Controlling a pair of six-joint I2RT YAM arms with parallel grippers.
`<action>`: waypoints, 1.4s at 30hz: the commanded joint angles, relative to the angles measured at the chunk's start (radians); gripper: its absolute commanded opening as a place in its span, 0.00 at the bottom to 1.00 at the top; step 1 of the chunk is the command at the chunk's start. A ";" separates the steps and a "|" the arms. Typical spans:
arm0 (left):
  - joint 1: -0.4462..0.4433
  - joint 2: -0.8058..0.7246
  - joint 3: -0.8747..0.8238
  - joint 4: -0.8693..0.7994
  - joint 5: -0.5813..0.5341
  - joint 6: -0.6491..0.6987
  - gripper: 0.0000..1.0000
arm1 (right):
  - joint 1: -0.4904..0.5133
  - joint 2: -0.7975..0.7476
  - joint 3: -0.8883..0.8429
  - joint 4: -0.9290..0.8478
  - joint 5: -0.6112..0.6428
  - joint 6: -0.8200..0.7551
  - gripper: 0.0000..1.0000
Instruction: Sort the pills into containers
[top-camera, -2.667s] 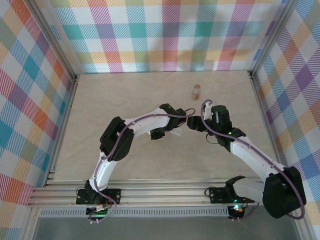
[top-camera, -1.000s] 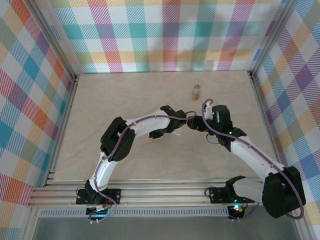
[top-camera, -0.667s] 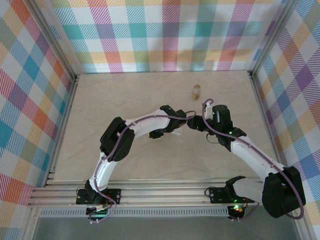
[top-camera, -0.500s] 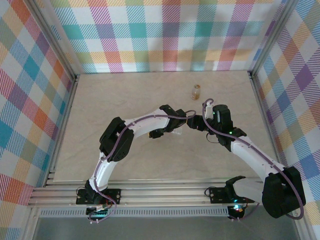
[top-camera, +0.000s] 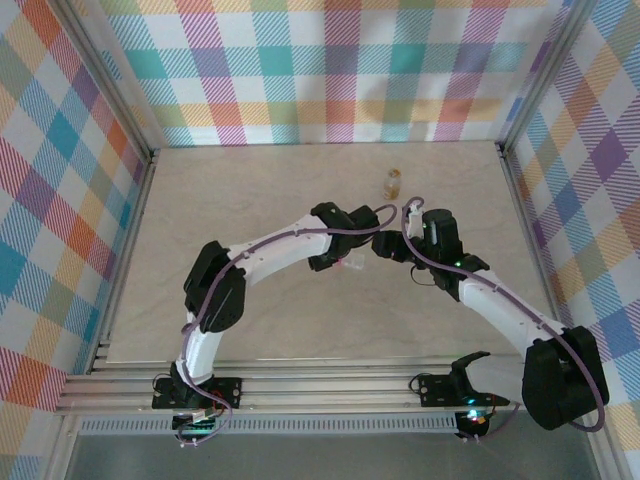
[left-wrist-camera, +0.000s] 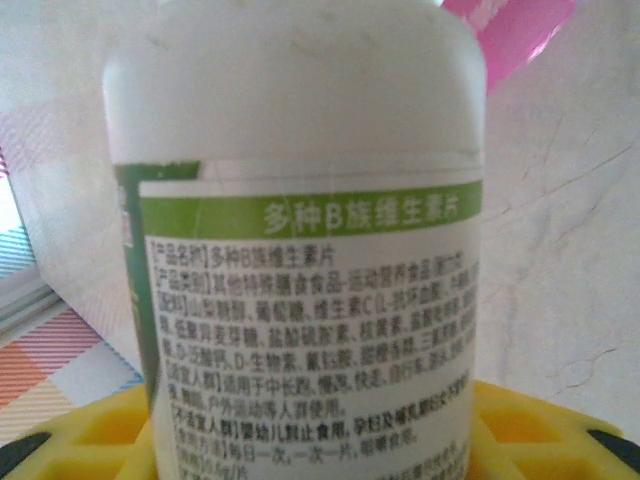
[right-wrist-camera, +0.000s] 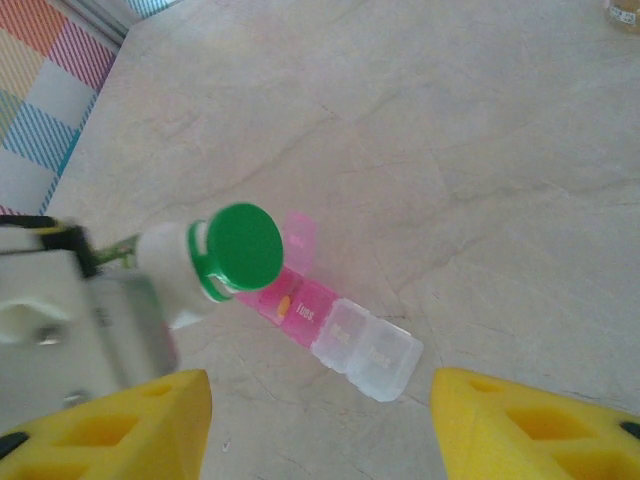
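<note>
A small amber bottle (top-camera: 392, 182) stands upright on the pale, veined tabletop (top-camera: 230, 190), beyond the right gripper (top-camera: 384, 246) toward the back wall and well apart from it. The right wrist view catches a sliver of that bottle (right-wrist-camera: 626, 8) at its top right corner. Pastel checked walls (top-camera: 330, 70) close the table in on the far side and to either side of the gripper, and silver metal rails (top-camera: 330, 385) run across the near edge, behind it.
</note>
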 joint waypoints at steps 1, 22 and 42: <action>-0.003 -0.020 -0.006 0.020 0.033 -0.026 0.00 | 0.006 -0.001 0.000 0.001 0.003 0.006 0.62; 0.065 -0.031 -0.114 0.070 0.126 -0.042 0.00 | 0.003 -0.425 -0.197 -0.009 0.261 0.016 0.67; 0.070 0.076 -0.114 0.000 0.104 -0.011 0.00 | 0.003 -0.452 -0.267 0.122 0.190 0.002 0.71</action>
